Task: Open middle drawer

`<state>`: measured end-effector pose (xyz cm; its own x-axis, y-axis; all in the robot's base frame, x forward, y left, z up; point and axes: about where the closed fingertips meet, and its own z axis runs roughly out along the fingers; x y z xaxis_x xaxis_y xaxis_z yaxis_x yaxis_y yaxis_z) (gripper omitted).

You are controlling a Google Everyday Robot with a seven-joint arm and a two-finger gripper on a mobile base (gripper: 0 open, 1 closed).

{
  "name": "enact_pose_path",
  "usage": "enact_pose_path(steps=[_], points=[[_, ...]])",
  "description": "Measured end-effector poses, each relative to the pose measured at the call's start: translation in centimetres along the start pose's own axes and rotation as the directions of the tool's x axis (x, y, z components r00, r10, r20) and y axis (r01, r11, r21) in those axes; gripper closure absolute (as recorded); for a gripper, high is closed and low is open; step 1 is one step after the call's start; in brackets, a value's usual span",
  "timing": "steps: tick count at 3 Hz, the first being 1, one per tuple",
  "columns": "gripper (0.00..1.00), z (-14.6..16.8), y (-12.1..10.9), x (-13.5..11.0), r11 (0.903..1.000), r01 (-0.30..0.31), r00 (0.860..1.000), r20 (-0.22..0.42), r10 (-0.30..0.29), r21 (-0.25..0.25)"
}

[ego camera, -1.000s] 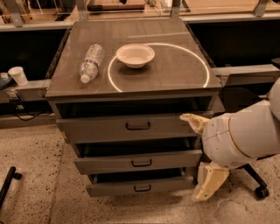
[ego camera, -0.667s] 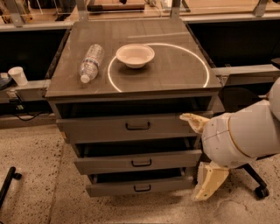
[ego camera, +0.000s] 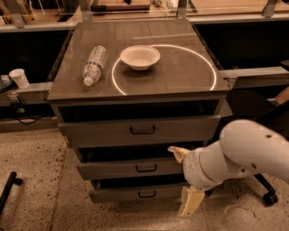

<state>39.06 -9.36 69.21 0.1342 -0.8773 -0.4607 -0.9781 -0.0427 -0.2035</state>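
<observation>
The hand [ego camera: 179, 182] is shown spread at the right end of the middle drawer [ego camera: 113, 170]; the upper finger [ego camera: 177, 153] is seen at its top edge.

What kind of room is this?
Probably a workshop or robot lab: a grey metal drawer cabinet on a speckled floor, benches behind, and a robot's open pincer beside the middle drawer.

Grey middle drawer [ego camera: 135, 168], cream end effector [ego camera: 181, 180] alongside
</observation>
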Motion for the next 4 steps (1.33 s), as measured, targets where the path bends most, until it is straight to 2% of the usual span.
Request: enact_pose_path(steps=[1, 2, 3, 4], points=[[0.00, 5.0, 0.5, 2.3, 0.9995, 0.005, 0.998, 0.065, -0.007, 0.031], [0.00, 5.9, 0.2, 2.8, 0.9990, 0.015, 0.997, 0.070, -0.018, 0.042], [0.00, 6.5, 0.9, 2.1, 0.9995, 0.028, 0.997, 0.075, -0.026, -0.014], [0.00, 9.1, 0.2, 5.7, 0.9994, -0.006, 0.999, 0.049, 0.007, -0.035]])
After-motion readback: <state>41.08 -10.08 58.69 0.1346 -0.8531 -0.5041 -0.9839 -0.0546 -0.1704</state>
